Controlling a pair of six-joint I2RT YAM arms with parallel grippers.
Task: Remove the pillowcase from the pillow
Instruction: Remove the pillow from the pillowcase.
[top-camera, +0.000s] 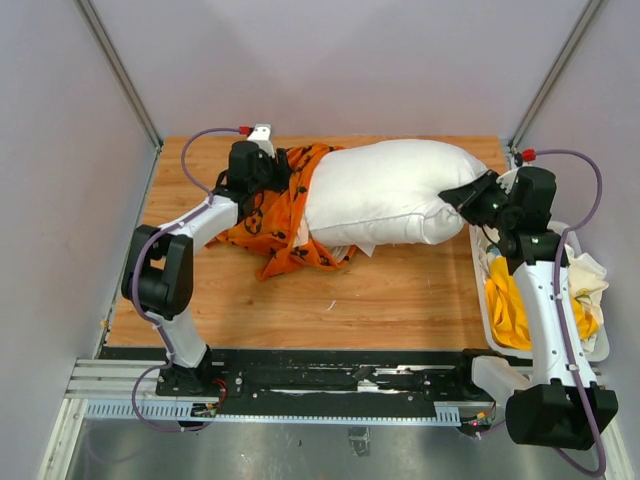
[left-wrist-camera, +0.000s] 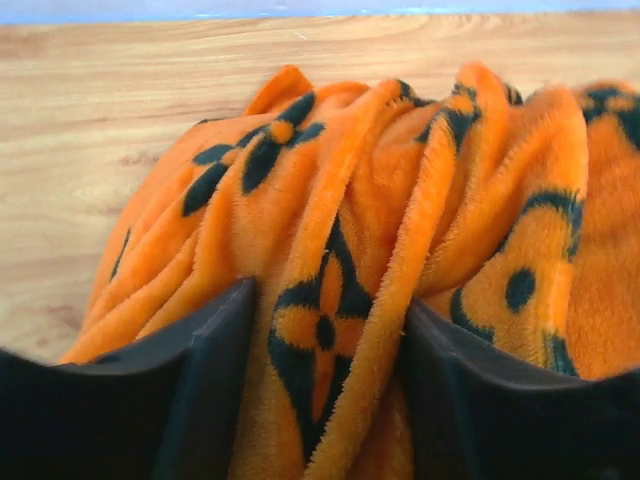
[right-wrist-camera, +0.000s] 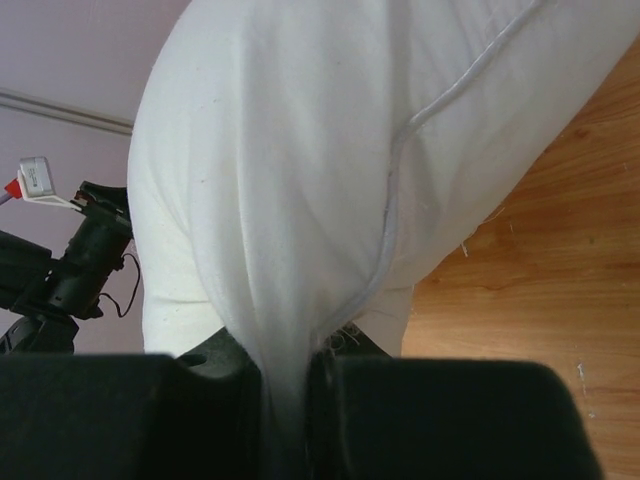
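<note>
The white pillow (top-camera: 390, 192) lies across the back of the wooden table, almost wholly bare. The orange pillowcase (top-camera: 280, 225) with black motifs is bunched at the pillow's left end and spills onto the table. My left gripper (top-camera: 272, 166) is closing on a fold of the pillowcase (left-wrist-camera: 330, 330) at the back left. My right gripper (top-camera: 462, 196) is shut on the pillow's right corner; in the right wrist view the white pillow fabric (right-wrist-camera: 290, 330) is pinched between the jaws.
A white bin (top-camera: 480, 290) at the right table edge holds yellow and white cloth (top-camera: 510, 305). Grey walls enclose the back and both sides. The table's front half (top-camera: 380, 300) is bare wood. The left arm's elbow (top-camera: 158, 270) sits at front left.
</note>
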